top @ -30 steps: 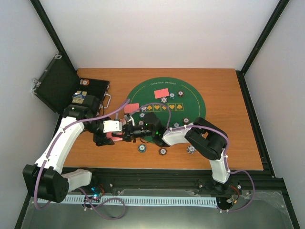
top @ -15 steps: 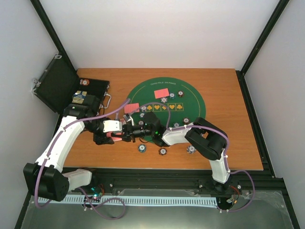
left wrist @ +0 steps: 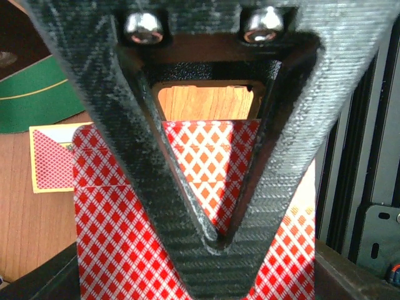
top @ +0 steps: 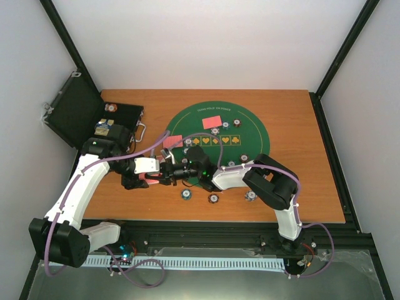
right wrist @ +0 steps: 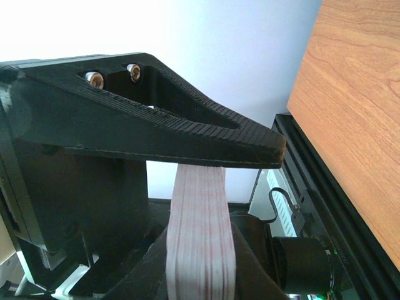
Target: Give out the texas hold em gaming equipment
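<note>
**A:** White walls, wooden table. What do you have on it?

**B:** I see the green felt mat in the middle and the black case standing open at the far left corner. One red-backed card lies face down on the mat, and a second card lies at its left rim. A few poker chips sit on bare wood near the front edge.

**A:** And the pincers?

**B:** They meet just left of the mat. My right gripper is clamped on the deck of cards, which shows edge-on in its wrist view. My left gripper has its fingers spread wide around the deck, with red backs showing on either side. How many cards it has, I cannot tell.
</note>
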Controlling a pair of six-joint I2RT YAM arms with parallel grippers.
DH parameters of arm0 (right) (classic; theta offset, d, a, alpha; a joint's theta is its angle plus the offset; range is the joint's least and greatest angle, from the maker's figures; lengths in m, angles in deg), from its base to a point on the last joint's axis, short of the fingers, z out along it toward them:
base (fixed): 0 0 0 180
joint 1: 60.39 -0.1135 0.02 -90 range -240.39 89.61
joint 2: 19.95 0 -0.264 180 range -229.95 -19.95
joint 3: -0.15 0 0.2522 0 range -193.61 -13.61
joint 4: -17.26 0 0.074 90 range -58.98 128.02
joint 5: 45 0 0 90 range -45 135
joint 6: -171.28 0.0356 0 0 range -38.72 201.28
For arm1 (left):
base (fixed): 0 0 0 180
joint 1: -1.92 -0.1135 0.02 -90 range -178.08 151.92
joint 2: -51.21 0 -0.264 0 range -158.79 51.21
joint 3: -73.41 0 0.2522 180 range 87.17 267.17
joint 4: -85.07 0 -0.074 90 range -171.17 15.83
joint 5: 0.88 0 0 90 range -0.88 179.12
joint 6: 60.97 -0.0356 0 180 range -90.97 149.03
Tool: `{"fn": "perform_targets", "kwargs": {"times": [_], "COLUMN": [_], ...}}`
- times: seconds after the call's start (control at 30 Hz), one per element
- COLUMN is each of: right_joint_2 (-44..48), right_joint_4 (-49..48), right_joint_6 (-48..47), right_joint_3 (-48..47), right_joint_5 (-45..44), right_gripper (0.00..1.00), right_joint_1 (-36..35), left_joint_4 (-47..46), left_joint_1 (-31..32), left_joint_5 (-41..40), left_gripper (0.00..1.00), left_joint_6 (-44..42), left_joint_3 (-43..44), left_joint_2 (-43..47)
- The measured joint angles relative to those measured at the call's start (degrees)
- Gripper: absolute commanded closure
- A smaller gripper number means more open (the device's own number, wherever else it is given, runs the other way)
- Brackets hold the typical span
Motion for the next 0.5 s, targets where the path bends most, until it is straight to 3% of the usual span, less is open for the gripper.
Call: {"fn": "perform_targets", "kwargs": {"times": [0.27,0.5], "right_joint_2": [1.2,3.6], "right_joint_4": [6.3,16.0], "right_joint_6": [-3.0,-8.0], "right_joint_3": [-1.2,-2.3], "right_joint_5": [-0.4,-2.5], "right_gripper": [0.77,0.54], "right_joint_1": [0.1,0.5], "left_joint_4": [0.1,0.4], "left_joint_1": [0.0,0.0], "left_joint_5": [-1.0,-1.9], "left_gripper": [0.96,0.99], "left_joint_6": [-0.8,-1.5], "left_joint_3": [0.0,0.0], "left_joint_2": [0.0,0.0]}}
